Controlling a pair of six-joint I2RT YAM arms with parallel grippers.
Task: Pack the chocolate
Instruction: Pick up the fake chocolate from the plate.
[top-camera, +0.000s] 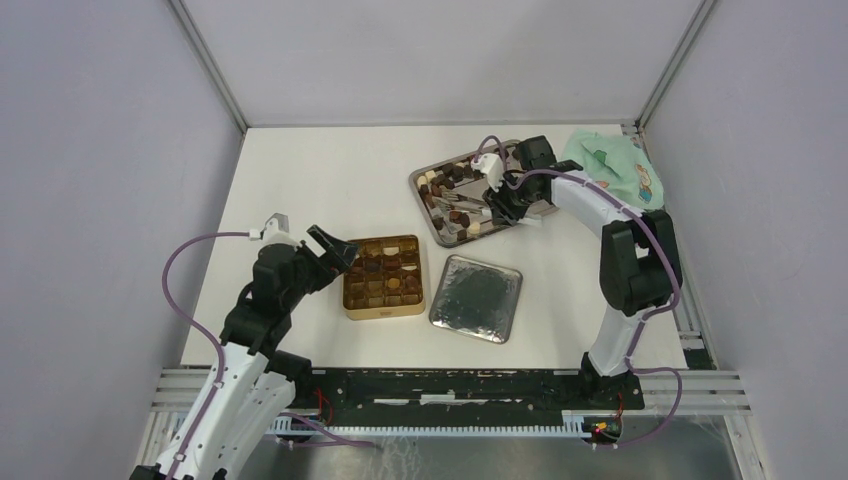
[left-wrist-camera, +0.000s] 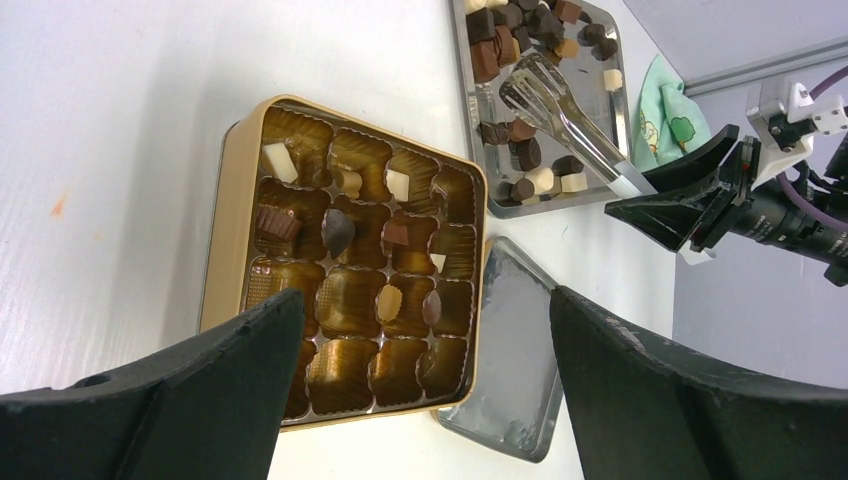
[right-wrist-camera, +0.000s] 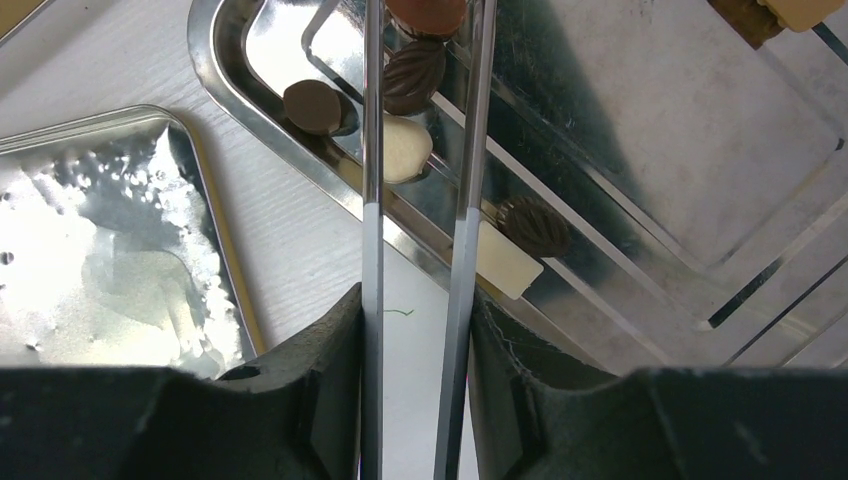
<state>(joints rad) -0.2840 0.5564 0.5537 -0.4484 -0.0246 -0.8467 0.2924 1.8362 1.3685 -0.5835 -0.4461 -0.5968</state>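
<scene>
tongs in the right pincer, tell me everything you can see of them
The long silver metal tongs are shiny, with two slim flat arms and a broad scalloped head. The right pincer clamps their handle end, squeezing the arms close but not together. They slant over the shallow steel tray, head among the loose brown and cream chocolates. Whether the head grips a piece cannot be told.

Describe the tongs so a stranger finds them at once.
Find the steel tray of loose chocolate, just right of centre at the back of the table. The tongs reach over it, held by the right gripper. Nothing else there is long, silver and two-armed.
</scene>
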